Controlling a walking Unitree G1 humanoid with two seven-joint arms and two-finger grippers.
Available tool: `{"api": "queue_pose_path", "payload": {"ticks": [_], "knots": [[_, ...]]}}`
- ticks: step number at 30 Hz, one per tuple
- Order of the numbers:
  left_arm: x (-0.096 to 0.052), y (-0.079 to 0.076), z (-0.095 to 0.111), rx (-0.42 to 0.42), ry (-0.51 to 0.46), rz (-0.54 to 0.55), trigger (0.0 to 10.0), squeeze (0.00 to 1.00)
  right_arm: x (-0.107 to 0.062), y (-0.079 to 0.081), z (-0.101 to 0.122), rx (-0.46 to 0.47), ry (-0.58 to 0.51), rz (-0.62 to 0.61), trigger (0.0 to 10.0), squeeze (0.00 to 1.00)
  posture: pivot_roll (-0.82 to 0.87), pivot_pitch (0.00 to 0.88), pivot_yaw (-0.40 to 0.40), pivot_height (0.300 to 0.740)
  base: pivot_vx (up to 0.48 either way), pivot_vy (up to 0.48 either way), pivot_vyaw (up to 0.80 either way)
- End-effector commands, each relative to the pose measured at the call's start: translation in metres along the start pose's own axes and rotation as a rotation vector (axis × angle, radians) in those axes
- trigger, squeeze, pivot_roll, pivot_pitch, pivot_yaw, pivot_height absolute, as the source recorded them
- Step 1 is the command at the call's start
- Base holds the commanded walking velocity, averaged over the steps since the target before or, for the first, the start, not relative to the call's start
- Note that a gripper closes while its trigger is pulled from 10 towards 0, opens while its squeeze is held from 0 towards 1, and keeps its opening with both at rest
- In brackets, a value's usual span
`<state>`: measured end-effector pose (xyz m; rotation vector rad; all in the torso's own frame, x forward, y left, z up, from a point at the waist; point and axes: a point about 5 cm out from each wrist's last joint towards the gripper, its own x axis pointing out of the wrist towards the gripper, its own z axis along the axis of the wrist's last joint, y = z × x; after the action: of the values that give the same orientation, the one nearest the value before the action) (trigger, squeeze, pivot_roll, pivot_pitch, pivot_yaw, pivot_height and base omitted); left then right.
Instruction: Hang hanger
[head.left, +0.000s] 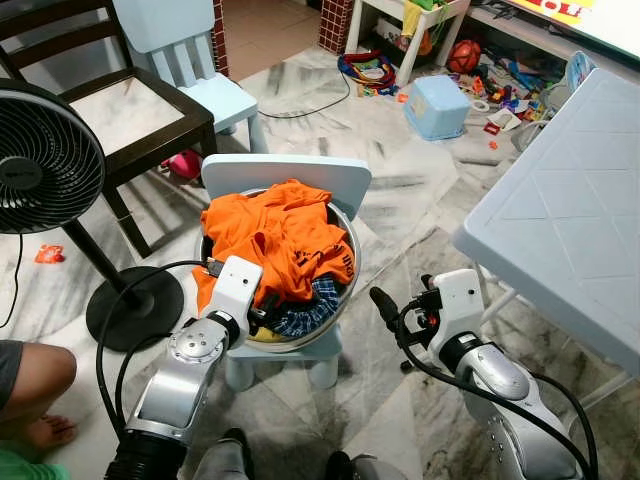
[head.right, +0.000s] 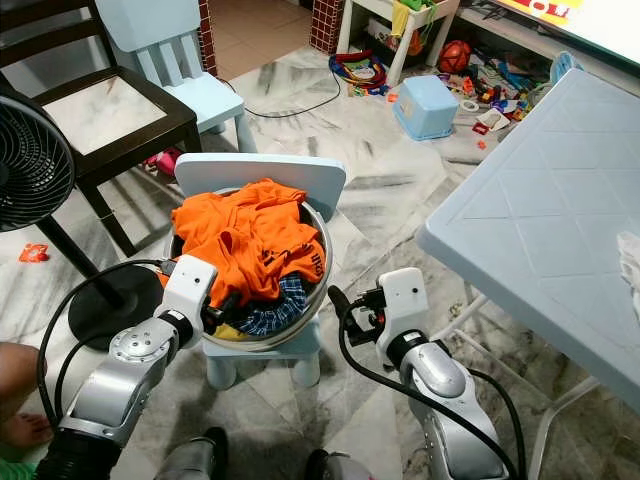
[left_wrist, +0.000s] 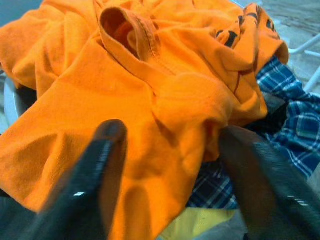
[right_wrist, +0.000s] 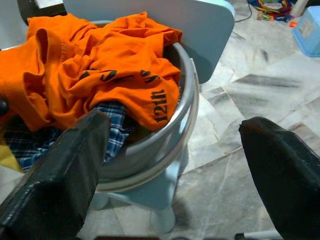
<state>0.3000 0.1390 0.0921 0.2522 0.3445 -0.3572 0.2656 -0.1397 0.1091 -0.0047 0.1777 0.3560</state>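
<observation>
Plainly the job is at its very start: no hanger can be made out anywhere, so where the task's thing lies cannot be told, and nothing is hung. What stands before the robot is a metal basin (head.left: 345, 290) heaped with laundry, set on the seat of a small pale blue child's chair (head.left: 290, 178). An orange shirt (head.left: 275, 235) lies on top, spilling over the basin's near rim, with a blue checked cloth (head.left: 305, 305) under it and a scrap of yellow fabric (left_wrist: 200, 222) lower still. The left gripper (head.left: 262, 308) is at the basin's near rim, fingers spread wide, one finger (left_wrist: 102, 165) hovering over the orange cloth and the other on the far side of a raised fold; it holds nothing, though it looks poised to pinch that fold. The right gripper (head.left: 383, 302) hangs beside the chair on the side nearest the light blue worktop (head.left: 590, 230), well clear of the basin's rim, its fingers (right_wrist: 60, 175) also wide apart and empty. By my judgement everything is left to do: lift a garment out or aside, find a hanger, which may be buried in the laundry or elsewhere, grasp it, and carry it to a rail or hook, none of which can be picked out here.
</observation>
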Motion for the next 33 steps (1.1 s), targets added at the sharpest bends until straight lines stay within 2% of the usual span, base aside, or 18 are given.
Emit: {"api": "queue_pose_path", "payload": {"ticks": [1,4,5,6,7,8,12,17,22,27,28,29,30,33], "knots": [[0.002,-0.005,-0.003,0.013,0.035,-0.039,10.0,1.0,-0.003,0.001,-0.004,0.001,0.018,0.004,10.0,0.0,0.05,0.181,-0.092,0.74,0.0,0.0,0.0],[0.001,-0.006,-0.005,0.021,0.048,-0.057,10.0,1.0,-0.003,0.001,-0.003,0.002,0.017,0.004,10.0,0.0,0.05,0.181,-0.089,0.74,0.0,0.0,0.0],[0.0,-0.006,-0.01,0.029,0.069,-0.066,10.0,0.8,-0.002,-0.001,-0.003,0.001,0.017,-0.003,10.0,0.0,0.05,0.181,-0.088,0.74,0.0,0.0,0.0],[0.0,-0.006,-0.01,0.029,0.069,-0.066,10.0,0.8,-0.002,-0.001,-0.003,0.001,0.017,-0.003,10.0,0.0,0.05,0.181,-0.088,0.74,0.0,0.0,0.0],[0.001,-0.005,-0.013,0.031,0.078,-0.067,10.0,0.38,-0.002,-0.001,-0.003,0.002,0.017,-0.006,10.0,0.0,0.05,0.181,-0.088,0.74,0.0,0.0,0.0],[0.001,-0.004,-0.013,0.031,0.079,-0.067,10.0,0.0,-0.002,-0.001,-0.003,0.002,0.017,-0.006,10.0,0.0,0.05,0.183,-0.089,0.74,0.0,0.0,0.0],[0.009,-0.001,-0.01,0.032,0.079,-0.062,10.0,0.0,-0.001,0.001,-0.004,0.001,0.018,-0.003,10.0,0.0,0.05,0.181,-0.088,0.74,0.0,0.0,0.0],[0.01,0.0,-0.007,0.031,0.069,-0.063,10.0,0.0,-0.002,0.0,-0.004,0.0,0.017,-0.006,10.0,0.0,0.05,0.181,-0.086,0.74,0.0,0.0,0.0],[0.017,0.009,-0.001,0.035,0.056,-0.048,10.0,0.0,-0.003,0.001,-0.004,0.003,0.019,-0.007,10.0,0.0,0.04,0.182,-0.084,0.74,0.0,0.0,0.0],[0.019,0.009,-0.002,0.017,0.054,-0.064,10.0,0.0,-0.003,0.002,-0.004,0.005,0.017,-0.004,10.0,0.0,0.04,0.181,-0.089,0.74,0.0,0.0,0.0],[0.02,0.01,-0.003,0.014,0.051,-0.062,9.2,0.0,-0.003,0.002,-0.004,0.006,0.017,-0.006,10.0,0.0,0.04,0.182,-0.09,0.74,0.0,0.0,0.0],[0.021,0.011,-0.003,0.012,0.049,-0.062,4.9,0.0,-0.003,0.001,-0.004,0.01,0.018,-0.008,10.0,0.0,0.04,0.182,-0.091,0.74,0.0,0.0,0.0],[0.022,0.011,-0.003,0.008,0.045,-0.062,3.3,0.0,-0.003,0.001,-0.004,0.012,0.019,-0.009,10.0,0.0,0.04,0.183,-0.092,0.74,0.0,0.0,0.0],[0.025,0.011,-0.004,0.005,0.044,-0.079,1.5,0.0,-0.003,0.001,-0.004,0.012,0.02,-0.008,10.0,0.0,0.04,0.182,-0.092,0.74,0.0,0.0,0.0]]}}
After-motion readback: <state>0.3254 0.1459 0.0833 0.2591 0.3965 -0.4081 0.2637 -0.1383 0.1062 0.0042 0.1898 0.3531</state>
